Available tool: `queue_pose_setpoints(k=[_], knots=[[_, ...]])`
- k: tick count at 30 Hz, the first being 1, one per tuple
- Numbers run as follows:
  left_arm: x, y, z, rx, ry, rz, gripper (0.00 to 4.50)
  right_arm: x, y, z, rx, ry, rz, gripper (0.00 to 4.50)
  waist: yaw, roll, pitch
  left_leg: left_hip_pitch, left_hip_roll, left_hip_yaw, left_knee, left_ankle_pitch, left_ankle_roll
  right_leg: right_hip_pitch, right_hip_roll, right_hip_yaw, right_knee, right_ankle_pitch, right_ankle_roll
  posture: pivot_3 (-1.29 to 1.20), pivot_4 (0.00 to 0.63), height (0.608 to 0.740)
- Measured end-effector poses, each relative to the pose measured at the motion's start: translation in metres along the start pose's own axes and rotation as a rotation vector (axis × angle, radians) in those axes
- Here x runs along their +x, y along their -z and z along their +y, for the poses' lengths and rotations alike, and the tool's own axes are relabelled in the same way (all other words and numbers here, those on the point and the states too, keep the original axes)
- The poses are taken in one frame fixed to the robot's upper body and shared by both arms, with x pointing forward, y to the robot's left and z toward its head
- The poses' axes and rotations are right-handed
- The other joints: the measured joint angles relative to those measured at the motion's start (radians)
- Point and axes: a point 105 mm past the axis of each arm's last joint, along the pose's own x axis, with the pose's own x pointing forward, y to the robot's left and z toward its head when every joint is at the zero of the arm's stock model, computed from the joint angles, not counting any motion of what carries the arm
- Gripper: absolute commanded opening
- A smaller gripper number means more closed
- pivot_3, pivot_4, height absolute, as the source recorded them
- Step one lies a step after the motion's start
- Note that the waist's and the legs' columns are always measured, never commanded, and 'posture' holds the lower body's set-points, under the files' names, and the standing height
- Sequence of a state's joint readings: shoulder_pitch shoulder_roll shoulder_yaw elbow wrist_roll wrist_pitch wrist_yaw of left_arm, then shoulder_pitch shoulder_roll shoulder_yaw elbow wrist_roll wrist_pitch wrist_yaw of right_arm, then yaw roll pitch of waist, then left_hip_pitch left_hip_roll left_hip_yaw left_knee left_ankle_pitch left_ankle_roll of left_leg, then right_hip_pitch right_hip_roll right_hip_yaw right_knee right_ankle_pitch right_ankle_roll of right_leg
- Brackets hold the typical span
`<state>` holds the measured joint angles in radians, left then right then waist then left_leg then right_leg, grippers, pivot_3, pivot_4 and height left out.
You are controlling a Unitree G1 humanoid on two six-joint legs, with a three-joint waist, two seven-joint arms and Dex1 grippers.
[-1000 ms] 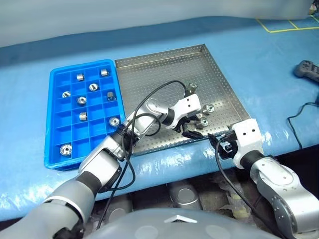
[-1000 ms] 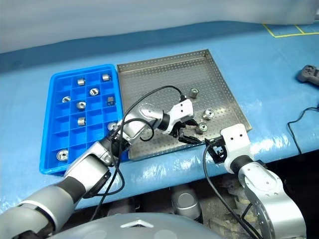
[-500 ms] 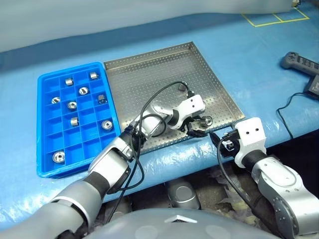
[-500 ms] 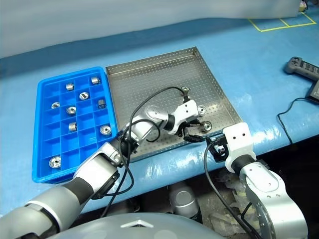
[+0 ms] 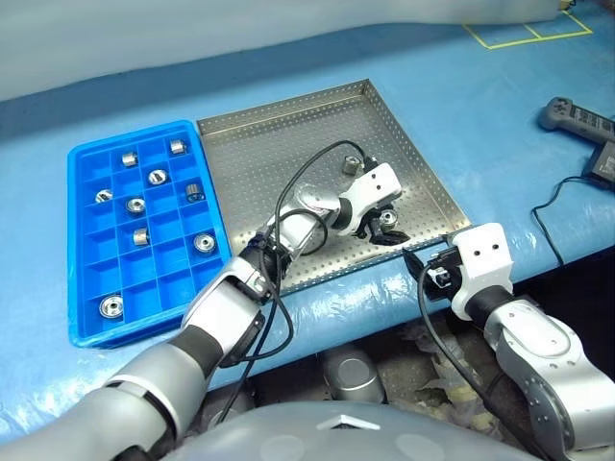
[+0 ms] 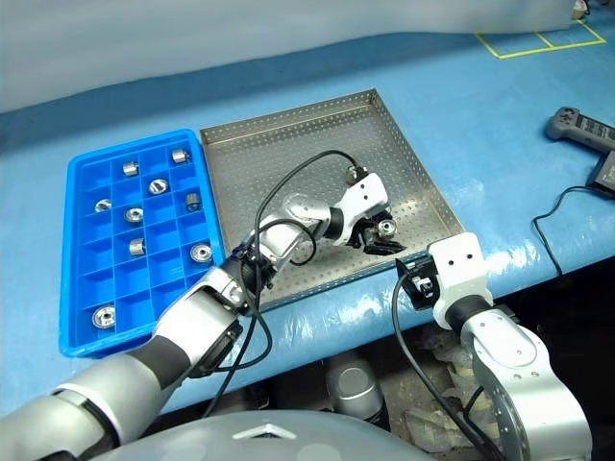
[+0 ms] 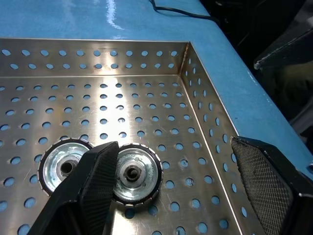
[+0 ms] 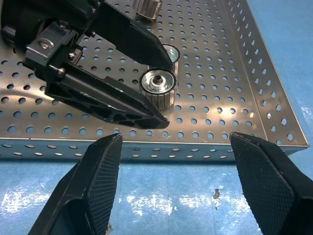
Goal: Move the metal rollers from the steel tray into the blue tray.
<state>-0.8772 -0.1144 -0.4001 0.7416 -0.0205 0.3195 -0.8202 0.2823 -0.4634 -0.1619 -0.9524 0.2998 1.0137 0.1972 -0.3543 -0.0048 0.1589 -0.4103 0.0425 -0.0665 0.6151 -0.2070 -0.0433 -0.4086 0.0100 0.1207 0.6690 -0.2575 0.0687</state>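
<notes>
left pincer (image 8: 164,85) open astride roller (image 8: 157,87) | second roller (image 7: 62,166) half-hidden | right pincer (image 8: 176,186) open, empty

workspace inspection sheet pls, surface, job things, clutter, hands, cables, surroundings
surface: blue cloth covers the table
job's things: steel tray holds three metal rollers; blue tray holds nine more
clutter: black controller at the far right
hands: left hand open, its fingers either side of one roller; right hand open, at the tray's near edge
cables: black cable looping over the left arm, another on the cloth
surroundings: yellow tape lines
</notes>
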Motion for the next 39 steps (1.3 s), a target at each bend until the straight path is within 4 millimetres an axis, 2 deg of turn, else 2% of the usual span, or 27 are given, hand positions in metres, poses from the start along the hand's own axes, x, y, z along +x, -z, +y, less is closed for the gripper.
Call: queue_pose_setpoints(k=[10,13,17,20,24,28,34,39], knots=[[-0.006,-0.002,0.013,-0.020,-0.058,-0.036,3.99,0.000,0.002,0.000,0.005,0.001,0.006,3.70,0.000,0.000,0.000,0.000,0.000,0.001,0.000,0.000,0.000,0.000,0.000,0.001,-0.002,0.001,0.001,-0.36,0.150,0.740],[-0.016,-0.007,0.025,-0.038,-0.115,-0.075,3.99,0.006,-0.005,-0.003,0.013,0.011,-0.025,3.70,-0.001,0.000,0.000,0.000,0.000,0.001,0.000,0.000,0.000,0.000,0.000,0.001,-0.002,0.001,0.002,-0.35,0.150,0.740],[-0.038,-0.020,0.041,-0.031,-0.176,-0.141,3.99,0.025,-0.012,-0.015,0.112,0.056,-0.061,3.70,0.002,0.000,0.000,0.000,0.000,0.001,0.000,0.000,0.000,0.000,0.000,0.001,-0.002,0.002,0.003,-0.32,0.150,0.740],[-0.056,-0.016,0.047,-0.024,-0.200,-0.147,3.99,0.039,-0.018,-0.023,0.197,0.071,-0.088,3.70,0.006,0.001,0.000,0.000,0.000,0.001,-0.001,0.000,0.000,0.000,0.000,0.002,-0.002,0.002,0.003,-0.28,0.150,0.740],[-0.071,0.002,0.047,-0.042,-0.209,-0.111,3.99,0.058,-0.018,-0.030,0.279,0.074,-0.076,3.70,0.029,0.001,0.000,0.000,0.000,0.001,-0.001,0.000,0.000,0.000,0.000,0.001,-0.002,0.002,0.002,-0.25,0.150,0.740],[-0.080,0.012,0.045,-0.062,-0.233,-0.093,3.99,0.072,-0.017,-0.029,0.325,0.034,-0.059,3.70,0.063,0.002,0.000,-0.001,0.000,0.001,-0.001,0.000,0.000,0.000,0.000,0.001,-0.002,0.002,0.002,-0.22,0.150,0.740],[-0.082,0.010,0.041,-0.082,-0.243,-0.111,3.99,0.083,-0.016,-0.027,0.358,0.011,-0.032,3.70,0.110,0.002,-0.001,0.000,0.000,0.001,0.000,0.000,0.000,0.000,0.000,0.001,-0.002,0.002,0.002,-0.19,0.150,0.740],[-0.083,0.007,0.040,-0.078,-0.253,-0.123,3.99,0.086,-0.003,-0.031,0.371,0.060,0.034,3.70,0.130,0.003,-0.001,-0.001,0.000,0.001,0.000,0.000,0.000,0.000,0.000,0.001,-0.002,0.002,0.002,-0.19,0.150,0.740]])
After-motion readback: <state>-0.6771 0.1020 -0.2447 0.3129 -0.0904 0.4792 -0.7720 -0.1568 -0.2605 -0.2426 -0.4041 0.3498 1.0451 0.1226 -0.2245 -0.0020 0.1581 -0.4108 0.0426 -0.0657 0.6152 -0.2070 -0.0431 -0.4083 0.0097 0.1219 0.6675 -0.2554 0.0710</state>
